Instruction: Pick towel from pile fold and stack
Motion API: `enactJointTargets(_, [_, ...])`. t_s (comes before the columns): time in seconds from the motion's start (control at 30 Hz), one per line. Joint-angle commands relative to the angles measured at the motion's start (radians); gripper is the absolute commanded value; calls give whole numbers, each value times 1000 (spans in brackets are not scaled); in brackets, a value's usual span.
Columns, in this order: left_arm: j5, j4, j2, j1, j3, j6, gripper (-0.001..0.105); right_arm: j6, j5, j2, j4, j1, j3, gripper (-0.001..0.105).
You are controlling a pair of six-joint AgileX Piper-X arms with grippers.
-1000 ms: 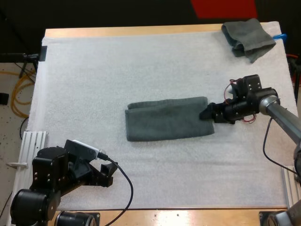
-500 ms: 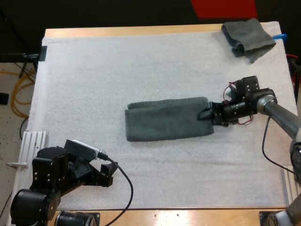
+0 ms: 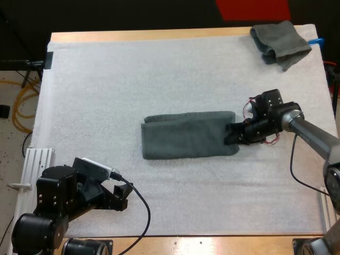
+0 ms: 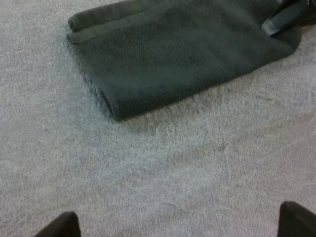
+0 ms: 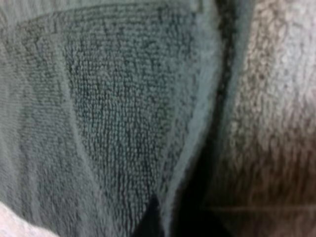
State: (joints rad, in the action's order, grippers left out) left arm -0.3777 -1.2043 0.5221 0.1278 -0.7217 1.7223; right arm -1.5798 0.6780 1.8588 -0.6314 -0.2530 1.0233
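High view: noted dark grey-green folded towel lying flat near the middle of the white mat, long axis running left to right, layers showing at its left end. Found right gripper low at the towel's right end, touching or overlapping the edge; cannot tell from here whether spread or pinching. Logged left gripper parked near the mat's near-left corner, well apart from the towel. Spotted crumpled towel at the far right corner, untouched. Left wrist view: read left gripper as spread, tips wide apart over bare mat, clear of everything; saw the right gripper at the folded towel's far end. Right wrist view: looked straight into towel weave and a layered hem beside the mat; grip state unreadable here too. Judged step in hand as taking the right end for the next fold. To do well: catch all layers at the hem, not the top one alone; lift just clear of the mat; carry straight along the long axis toward the left end; match edges before letting go. Risk: dragging the whole towel leftward if lifted too little; consider pinning the left end with the left gripper.
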Motion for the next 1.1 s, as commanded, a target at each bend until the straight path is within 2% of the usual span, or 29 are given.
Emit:
enactJointTargets(0.0, [0, -5, -2, 0, -6, 8, 76, -37, -46, -37, -33, -3, -1, 0])
enactJointTargets(0.17, [0, -5, -2, 0, -6, 8, 76, -128, -276, -149, -146, -3, -1, 0])
enactJointTargets(0.43, [0, -5, -2, 0, -6, 8, 76, -257, -797, -321, -306, -3, -1, 0])
enactJointTargets(0.5, [0, -5, -2, 0, -6, 8, 76, -257, -850, -348, -316, -3, 1, 0])
enactJointTargets(0.6, [0, -5, -2, 0, -6, 8, 76, -218, -831, -379, -321, -14, 9, 0])
enactJointTargets(0.8, [0, -5, -2, 0, -6, 8, 76, -92, -672, -373, -306, -118, 21, 0])
enactJointTargets(0.9, [0, -3, -2, 0, -6, 8, 76, -32, -638, -347, -266, -187, 21, 0])
enactJointTargets(1.07, [0, -3, -2, 0, -6, 8, 76, 94, -501, -270, -151, -284, 21, 0])
